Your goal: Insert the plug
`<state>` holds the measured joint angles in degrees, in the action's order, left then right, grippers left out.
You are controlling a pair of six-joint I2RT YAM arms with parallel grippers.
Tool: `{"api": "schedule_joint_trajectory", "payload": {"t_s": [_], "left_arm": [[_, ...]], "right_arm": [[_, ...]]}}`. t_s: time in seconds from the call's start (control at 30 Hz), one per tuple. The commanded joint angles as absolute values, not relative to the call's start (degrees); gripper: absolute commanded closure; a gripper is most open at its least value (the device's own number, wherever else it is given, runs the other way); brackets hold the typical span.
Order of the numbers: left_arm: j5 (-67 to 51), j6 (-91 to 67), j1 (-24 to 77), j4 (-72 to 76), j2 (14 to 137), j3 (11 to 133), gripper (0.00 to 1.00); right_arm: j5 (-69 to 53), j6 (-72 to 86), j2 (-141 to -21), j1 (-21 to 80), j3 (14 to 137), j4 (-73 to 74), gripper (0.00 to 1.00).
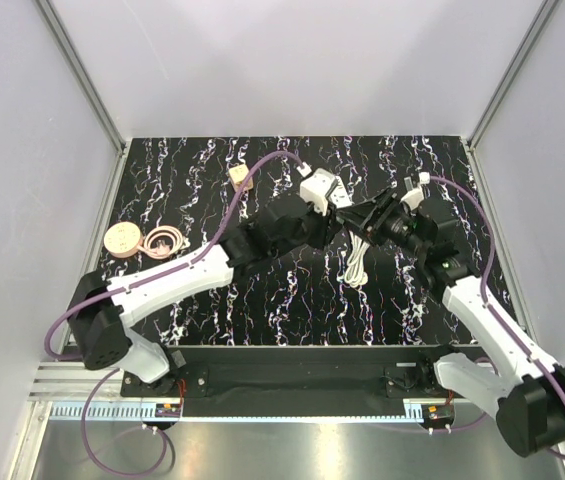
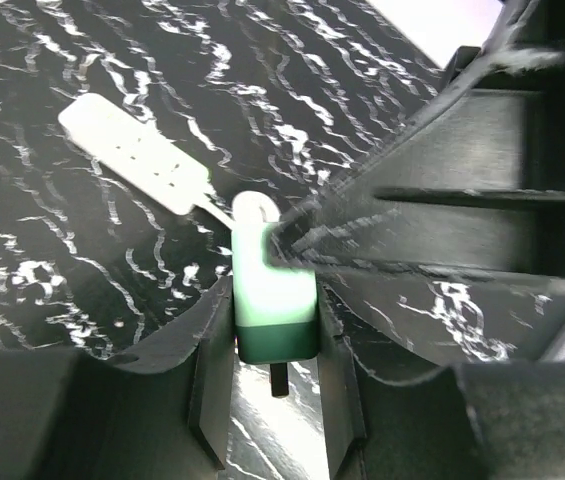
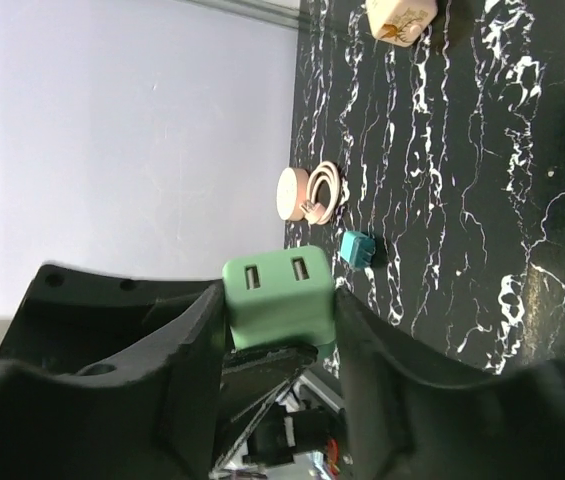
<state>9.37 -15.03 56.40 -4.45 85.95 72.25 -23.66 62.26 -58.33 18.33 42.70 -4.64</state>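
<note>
Holding the plug in mid-air above the middle of the table, I had only the left pincer clamped on it. The right gripper was letting go of its sides with the twin USB ports facing that wrist camera, and the left gripper grasped the same green body from the opposite side, which I judged to be a handover meant to re-seat it for a cleaner approach. The white power strip lay flat on the table, sockets up and well apart from the plug, so insertion was not yet begun.
</note>
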Motion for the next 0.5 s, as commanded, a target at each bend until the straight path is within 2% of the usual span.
{"api": "schedule_joint_trajectory", "payload": {"t_s": [0.0, 0.07, 0.17, 0.27, 0.4, 0.47], "left_arm": [[2.1, -17.3, 56.6, -0.2, 80.7, 70.1, 1.0], [-4.4, -17.4, 56.6, -0.1, 76.5, 66.5, 1.0], [-9.9, -17.6, 56.3, -2.2, 70.0, 62.6, 1.0], [-11.8, -16.2, 55.9, -10.6, 63.5, 61.8, 1.0], [-19.9, -20.2, 53.1, -9.0, 54.0, 56.4, 1.0], [-27.9, -22.5, 51.9, -7.0, 53.0, 55.6, 1.0]], "right_arm": [[-29.4, 54.6, -52.9, 18.9, 42.9, -6.4, 0.39], [-30.2, 50.9, -50.2, 18.9, 43.3, -4.9, 0.34], [-33.3, 43.2, -47.9, 18.8, 45.1, -0.4, 0.34], [-40.0, 38.1, -46.8, 18.8, 46.2, 2.8, 0.33], [-56.5, 35.6, -46.6, 18.8, 45.4, -3.6, 0.33], [-60.4, 37.3, -46.5, 18.8, 44.7, -8.5, 0.33]]}}
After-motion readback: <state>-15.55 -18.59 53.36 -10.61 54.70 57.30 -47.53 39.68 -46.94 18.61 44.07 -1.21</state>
